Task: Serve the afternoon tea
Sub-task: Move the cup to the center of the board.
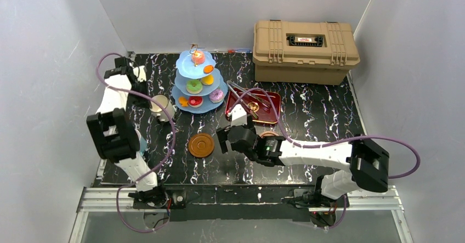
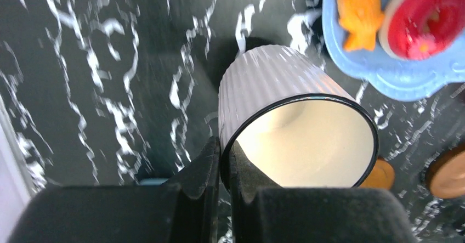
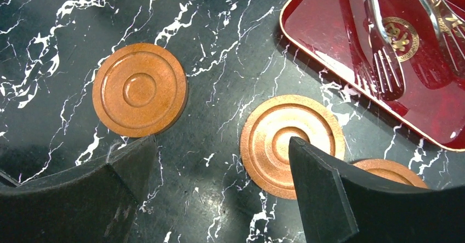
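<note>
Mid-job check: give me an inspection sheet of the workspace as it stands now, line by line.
Surface: black marbled table; no spills seen.
Job's things: blue three-tier stand loaded with toy cakes; ribbed cup beside it; brown saucers flat on the table, one partly hidden behind a finger.
Clutter: red tray holding metal tongs; tan case at the far right.
Grippers: left tool shut on the cup's wall, one finger inside; right tool open above the saucers, holding nothing.
Cables: purple cables loop off both arms; the left one passes close to the cup.
Surroundings: white walls on three sides; nothing else seen.
</note>
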Controlling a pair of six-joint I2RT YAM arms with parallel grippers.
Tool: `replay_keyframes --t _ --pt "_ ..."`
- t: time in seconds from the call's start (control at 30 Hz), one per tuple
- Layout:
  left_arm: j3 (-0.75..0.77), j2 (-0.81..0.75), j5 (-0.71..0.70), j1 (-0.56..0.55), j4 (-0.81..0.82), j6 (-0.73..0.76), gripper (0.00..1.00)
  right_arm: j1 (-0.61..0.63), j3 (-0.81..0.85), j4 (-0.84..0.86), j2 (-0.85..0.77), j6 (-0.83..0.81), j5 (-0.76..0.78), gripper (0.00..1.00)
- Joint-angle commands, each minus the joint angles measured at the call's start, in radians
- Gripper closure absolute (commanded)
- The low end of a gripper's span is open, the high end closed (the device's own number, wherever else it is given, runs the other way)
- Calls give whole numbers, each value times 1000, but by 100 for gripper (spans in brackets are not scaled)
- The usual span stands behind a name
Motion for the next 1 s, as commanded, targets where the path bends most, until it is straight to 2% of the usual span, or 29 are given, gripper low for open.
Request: replay_keyframes --t 0.0,0.1,0.17,0.27,0.4,0.57,0.7,0.83,0.93,0.97 --pt "-132 -245 48 1 -4 -198 96 5 33 90 44 -31 -15 2" --pt "-204 -328 77 -1 4 -263 85 11 49 133 91 -55 -35 2" --pt "-237 -353 71 -2 11 -273 83 19 73 152 128 -71 -40 2" --pt "-289 -384 27 -6 52 -274 84 31 105 167 179 -86 -41 2" --pt "-326 -396 11 -10 82 -282 91 47 113 196 209 -84 -36 2" --pt "-325 -420 10 -9 82 -286 89 64 146 234 256 -117 -52 2" --pt "-269 -420 61 -6 25 -284 86 75 247 273 349 -188 -71 2" --pt "-138 -400 111 32 -47 -260 75 88 444 246 510 -197 -28 2" --pt "-11 -368 152 86 -103 -170 54 103 596 249 633 -199 -17 2" --pt "15 -356 141 96 -118 -126 50 107 632 257 667 -212 -15 2"
